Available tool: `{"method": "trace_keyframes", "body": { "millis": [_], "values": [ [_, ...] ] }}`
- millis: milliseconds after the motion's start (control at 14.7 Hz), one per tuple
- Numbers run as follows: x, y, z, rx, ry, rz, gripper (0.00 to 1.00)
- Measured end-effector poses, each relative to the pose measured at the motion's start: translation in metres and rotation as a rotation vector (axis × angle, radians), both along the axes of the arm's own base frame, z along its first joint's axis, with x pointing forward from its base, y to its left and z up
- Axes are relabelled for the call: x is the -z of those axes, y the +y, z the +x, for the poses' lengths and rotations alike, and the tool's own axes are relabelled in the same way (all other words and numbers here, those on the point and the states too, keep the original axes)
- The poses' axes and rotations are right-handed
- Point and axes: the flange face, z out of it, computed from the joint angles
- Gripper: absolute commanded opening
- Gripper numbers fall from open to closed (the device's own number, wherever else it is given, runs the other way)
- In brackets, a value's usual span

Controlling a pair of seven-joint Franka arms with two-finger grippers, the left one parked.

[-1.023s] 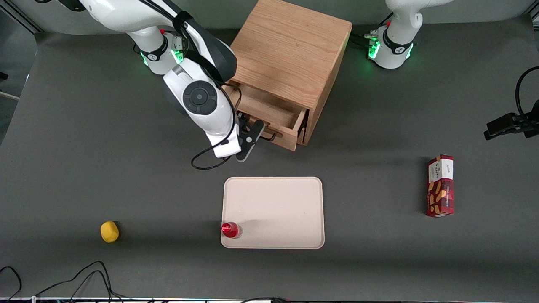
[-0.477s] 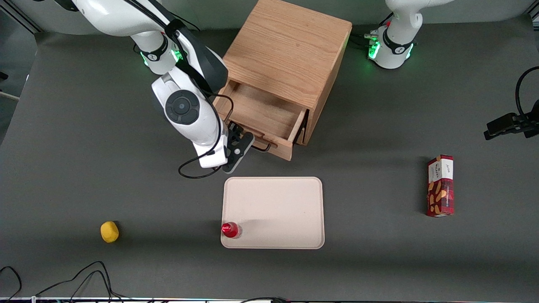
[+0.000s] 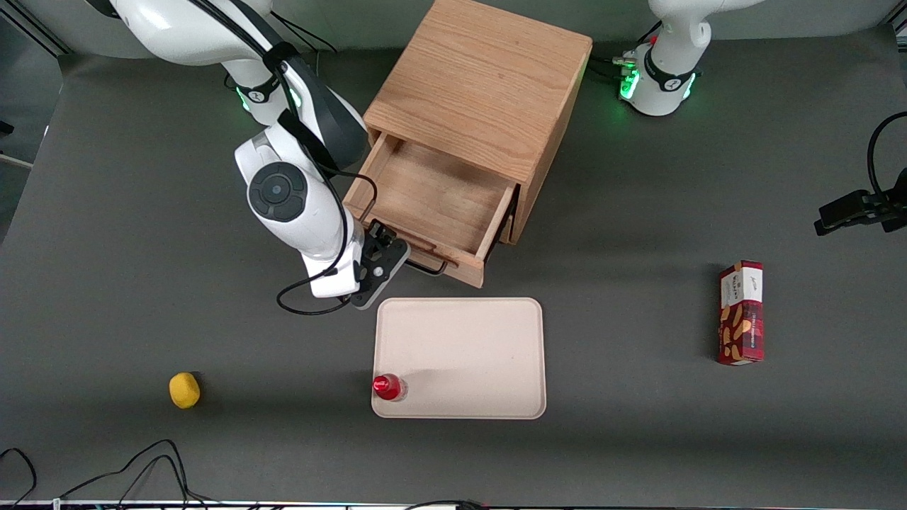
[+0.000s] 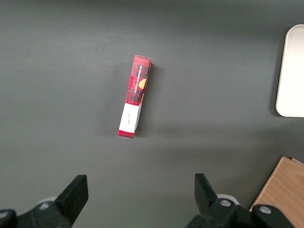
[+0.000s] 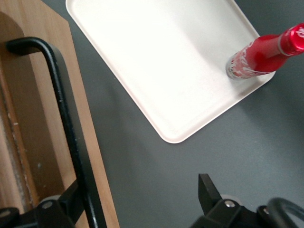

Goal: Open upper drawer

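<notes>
The upper drawer (image 3: 432,191) of the light oak cabinet (image 3: 489,85) stands pulled out toward the front camera, its bare wooden inside showing. Its black bar handle (image 3: 427,267) runs along the drawer front (image 5: 33,95). My right gripper (image 3: 388,244) is at the handle's end toward the working arm. It is open, fingers wide apart (image 5: 140,187), and one finger (image 5: 71,197) lies against the black bar (image 5: 66,123), between the bar and the drawer front. The lower drawer is hidden under the upper one.
A cream tray (image 3: 460,347) lies just nearer the front camera than the drawer, also in the right wrist view (image 5: 156,57), with a red bottle (image 3: 388,387) (image 5: 261,52) standing on its corner. A yellow fruit (image 3: 184,390) and a red snack box (image 3: 741,312) (image 4: 135,95) lie on the table.
The upper drawer has slid farther out toward the front camera. My right gripper has moved the same way with the handle, closer to the tray.
</notes>
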Motion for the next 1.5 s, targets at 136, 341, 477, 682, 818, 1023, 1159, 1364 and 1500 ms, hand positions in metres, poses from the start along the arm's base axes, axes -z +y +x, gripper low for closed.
{"method": "trace_keyframes", "body": {
  "millis": [136,341,477,682,818,1023,1159,1364,1500],
  "values": [
    [0.000,-0.003,0.004,0.008,-0.013,0.004,1.00],
    [0.000,-0.011,0.011,0.025,-0.033,0.007,1.00],
    [0.000,-0.019,0.016,0.042,-0.041,0.007,1.00],
    [0.001,-0.023,0.021,0.051,-0.049,0.016,1.00],
    [0.001,-0.026,0.024,0.059,-0.060,0.022,1.00],
    [0.002,-0.032,0.030,0.075,-0.063,0.036,1.00],
    [0.003,-0.038,0.034,0.091,-0.062,0.049,1.00],
    [0.004,-0.042,0.038,0.102,-0.064,0.054,1.00],
    [0.004,-0.043,0.039,0.106,-0.065,0.054,1.00]
  ]
}}
